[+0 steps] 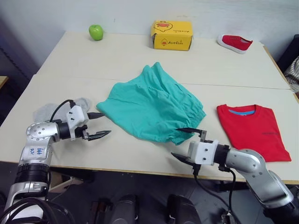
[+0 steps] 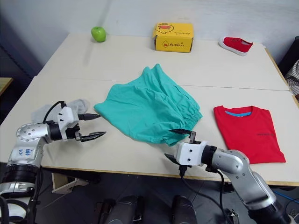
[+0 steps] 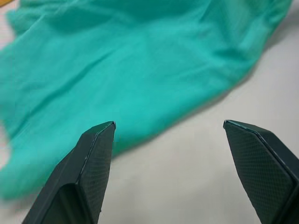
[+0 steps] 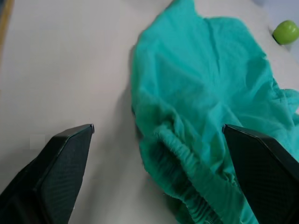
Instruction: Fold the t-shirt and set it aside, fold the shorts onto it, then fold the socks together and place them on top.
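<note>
— Nearest?
— Right gripper (image 1: 187,143), lower centre-right, fingers spread wide, empty, just beside the shorts (image 1: 152,105) heaped mid-frame on the table (image 1: 117,60).
— And the left gripper (image 1: 97,125)?
— Lower left, also wide apart, holding nothing, in front of the socks (image 1: 51,110).
— T-shirt (image 1: 254,128)?
— Folded, at the right.

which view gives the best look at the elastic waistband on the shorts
The right wrist view: the gathered waistband of the shorts runs close up between the open right gripper fingers. The head views show it smaller, along the shorts' right edge. The left wrist view shows plain teal fabric.
</note>
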Controlling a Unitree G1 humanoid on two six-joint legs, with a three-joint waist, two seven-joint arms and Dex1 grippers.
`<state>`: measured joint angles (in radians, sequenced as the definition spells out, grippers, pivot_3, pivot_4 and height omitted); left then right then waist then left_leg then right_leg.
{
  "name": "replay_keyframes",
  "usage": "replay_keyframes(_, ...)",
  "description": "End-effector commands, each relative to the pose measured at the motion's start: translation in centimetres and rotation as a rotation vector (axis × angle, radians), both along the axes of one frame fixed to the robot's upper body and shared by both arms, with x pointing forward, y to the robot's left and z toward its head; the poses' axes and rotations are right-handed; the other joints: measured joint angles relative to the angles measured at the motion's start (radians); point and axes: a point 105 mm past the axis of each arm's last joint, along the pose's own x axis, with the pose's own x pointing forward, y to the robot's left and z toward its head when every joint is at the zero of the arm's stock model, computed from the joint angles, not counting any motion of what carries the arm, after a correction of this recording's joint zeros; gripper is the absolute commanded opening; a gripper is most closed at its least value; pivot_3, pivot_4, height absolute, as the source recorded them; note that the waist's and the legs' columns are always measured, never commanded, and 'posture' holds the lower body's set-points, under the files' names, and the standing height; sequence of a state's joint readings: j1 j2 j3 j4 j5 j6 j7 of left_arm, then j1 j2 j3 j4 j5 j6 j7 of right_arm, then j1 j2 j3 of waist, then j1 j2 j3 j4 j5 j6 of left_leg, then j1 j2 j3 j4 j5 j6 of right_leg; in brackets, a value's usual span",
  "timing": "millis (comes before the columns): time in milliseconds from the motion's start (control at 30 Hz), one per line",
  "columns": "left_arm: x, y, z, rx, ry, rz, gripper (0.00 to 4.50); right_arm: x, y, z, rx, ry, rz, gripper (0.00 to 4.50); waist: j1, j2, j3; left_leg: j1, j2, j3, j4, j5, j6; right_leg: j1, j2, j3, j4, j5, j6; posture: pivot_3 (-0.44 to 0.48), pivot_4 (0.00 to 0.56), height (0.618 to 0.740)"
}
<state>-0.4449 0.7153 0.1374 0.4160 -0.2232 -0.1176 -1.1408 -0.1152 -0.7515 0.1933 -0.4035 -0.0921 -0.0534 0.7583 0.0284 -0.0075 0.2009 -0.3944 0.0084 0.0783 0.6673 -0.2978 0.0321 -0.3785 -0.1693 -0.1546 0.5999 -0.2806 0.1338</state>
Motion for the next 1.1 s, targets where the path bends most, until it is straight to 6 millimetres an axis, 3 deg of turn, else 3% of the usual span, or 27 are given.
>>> replay_keyframes(33, -0.1, 1.2, 0.4, 0.032, -0.049, 0.051, 3.89, 1.0, -0.3, 0.2, -0.084, -0.140, 0.039, 4.50, -0.003, 0.000, 0.000, 0.000, 0.000, 0.000, 0.000, 0.000, 0.000, 0.000, 0.000, 0.000, 0.000, 0.000, 0.000, 0.000, 0.150, 0.740)
replay_keyframes(200, 0.0, 2.2, -0.5, 0.093, -0.058, 0.118, 3.89, 3.3, 0.4, 0.4, -0.119, -0.204, 0.091, 4.50, -0.031, 0.000, 0.000, 0.001, 0.001, 0.003, -0.001, 0.001, -0.002, 0.000, 0.001, 0.000, 0.001, 0.000, 0.000, 0.000, 0.150, 0.740)
replay_keyframes(300, 0.6, 3.1, -0.6, 0.172, -0.073, 0.140, 3.92, 4.3, 0.7, 0.4, -0.124, -0.235, 0.102, 3.93, -0.034, 0.000, 0.000, 0.003, 0.003, 0.003, -0.002, 0.002, -0.004, 0.000, 0.003, 0.000, 0.002, 0.000, -0.001, 0.000, 0.150, 0.740)
replay_keyframes(500, 2.2, 4.2, -1.0, 0.359, -0.110, 0.118, 3.92, 5.4, 0.3, 1.7, -0.079, -0.275, 0.094, 1.76, -0.031, 0.000, 0.000, 0.004, 0.003, 0.004, -0.002, 0.002, -0.004, -0.001, 0.003, 0.001, 0.003, -0.001, -0.001, 0.000, 0.150, 0.740)
replay_keyframes(667, 4.2, 2.2, -1.4, 0.469, -0.159, 0.032, 3.92, 5.5, -0.5, 2.9, 0.038, -0.237, 0.045, 0.04, -0.024, 0.000, 0.000, 0.004, 0.003, 0.005, -0.002, 0.003, -0.003, -0.001, 0.003, 0.001, 0.004, 0.000, -0.001, 0.000, 0.150, 0.740)
replay_keyframes(933, 5.9, 1.4, -2.8, 0.656, -0.151, 0.001, 3.92, 5.1, -1.0, 4.1, 0.142, -0.199, 0.010, 0.04, -0.024, 0.002, -0.001, 0.006, 0.002, 0.012, -0.001, 0.003, -0.002, 0.000, 0.002, 0.003, 0.007, 0.000, -0.001, 0.000, 0.150, 0.740)
replay_keyframes(1100, 7.3, 0.1, -3.2, 0.664, -0.174, 0.050, 3.92, 5.8, -2.2, 5.9, 0.275, -0.169, -0.093, 0.04, -0.012, 0.005, -0.003, 0.009, 0.002, 0.011, -0.001, 0.003, -0.002, 0.001, 0.002, 0.005, 0.010, 0.000, -0.001, 0.000, 0.150, 0.740)
